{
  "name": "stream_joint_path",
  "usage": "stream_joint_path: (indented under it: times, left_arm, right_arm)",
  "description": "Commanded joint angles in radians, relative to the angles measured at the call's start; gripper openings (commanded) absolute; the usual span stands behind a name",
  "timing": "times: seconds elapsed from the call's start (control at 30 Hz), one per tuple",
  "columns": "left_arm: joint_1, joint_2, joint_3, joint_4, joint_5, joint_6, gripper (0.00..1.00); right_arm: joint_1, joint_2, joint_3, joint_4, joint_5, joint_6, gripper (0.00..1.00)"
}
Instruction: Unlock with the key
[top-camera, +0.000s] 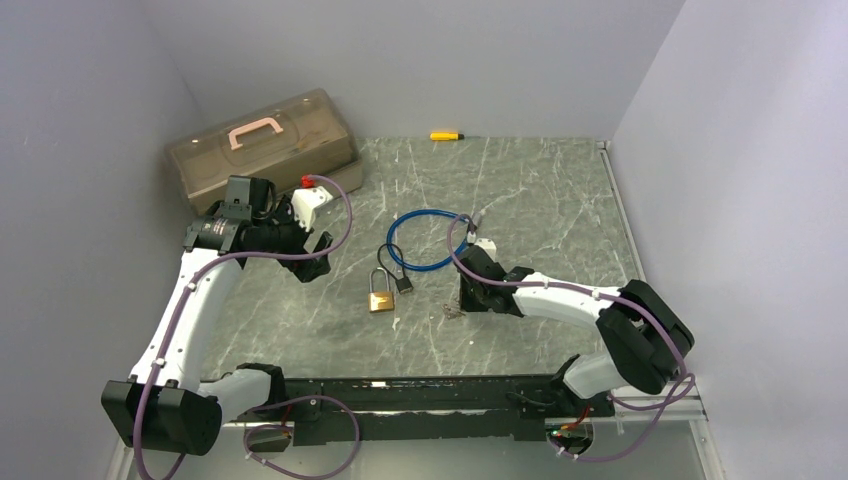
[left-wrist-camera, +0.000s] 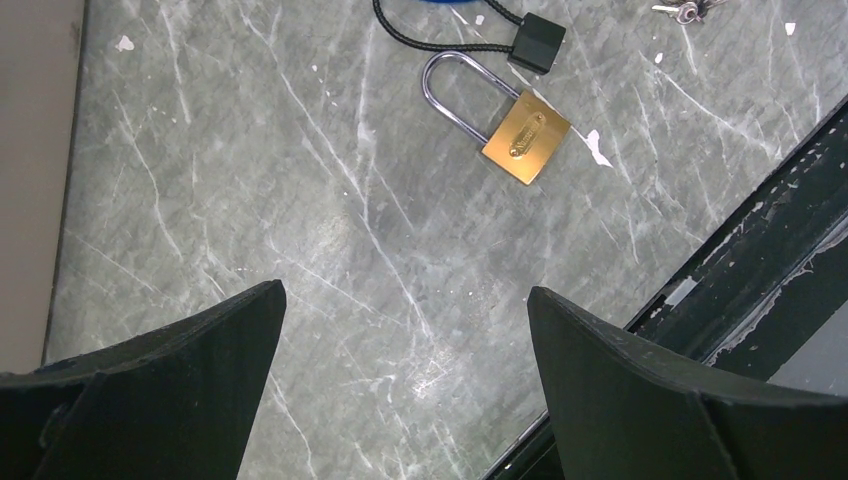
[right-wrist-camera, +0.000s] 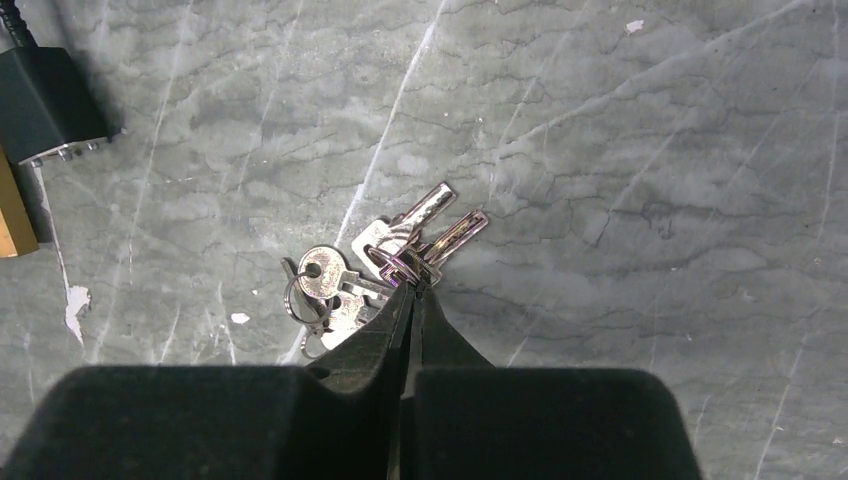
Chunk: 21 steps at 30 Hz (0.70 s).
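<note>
Several keys (right-wrist-camera: 385, 265) on a ring lay bunched flat on the grey marbled table (right-wrist-camera: 650, 150), well in front of the right arm's base. The right gripper (right-wrist-camera: 412, 290) was down at the bunch with its two fingers pressed tightly together. The joined tips touched the ring end of the keys, and whether the ring itself was caught between them could not be told.

Just left of the keys lay the brass padlock (top-camera: 381, 298). It was flat on the table with its steel shackle closed and pointing away from the arms. A black lock body (top-camera: 403, 283) on a thin black cord lay touching or nearly touching the padlock's shackle side. Beyond it a blue cable (top-camera: 425, 240) was coiled in a loop.

Farther left, the left gripper (left-wrist-camera: 405, 290) hung above bare table with its fingers spread wide and nothing between them. In its wrist view the padlock sat well ahead of the fingertips.

At the back left corner stood a translucent brown toolbox (top-camera: 265, 150) with a pink handle. A yellow-handled tool (top-camera: 446, 135) lay against the far wall.
</note>
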Motion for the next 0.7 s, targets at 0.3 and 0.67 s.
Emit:
stream_joint_path:
  times: [0.3, 0.67]
  left_arm:
    - [-0.004, -0.012, 0.004, 0.019, -0.006, -0.009, 0.99]
    - [-0.013, -0.006, -0.002, 0.042, 0.036, -0.021, 0.99]
  right_arm:
    - [0.007, -0.106, -0.008, -0.015, 0.055, -0.041, 0.0]
    - [0.027, -0.29, 0.041, -0.017, 0.004, -0.122, 0.0]
